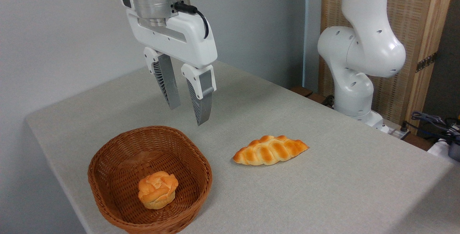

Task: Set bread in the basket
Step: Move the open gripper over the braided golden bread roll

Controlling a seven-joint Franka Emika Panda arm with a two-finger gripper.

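The bread (270, 150), a long braided golden-orange loaf with pointed ends, lies on the grey table to the right of the basket. The basket (118, 155) is brown woven wicker and stands near the table's front left edge. My gripper (188, 113) hangs open in the air above the basket's far rim, up and to the left of the loaf. Nothing is between its fingers, and it touches neither the loaf nor the basket.
A small round knotted orange bun (158, 189) sits inside the basket. The arm's white base (354, 79) rises at the table's far right edge, with cables (431, 122) beside it. A grey wall stands behind the table.
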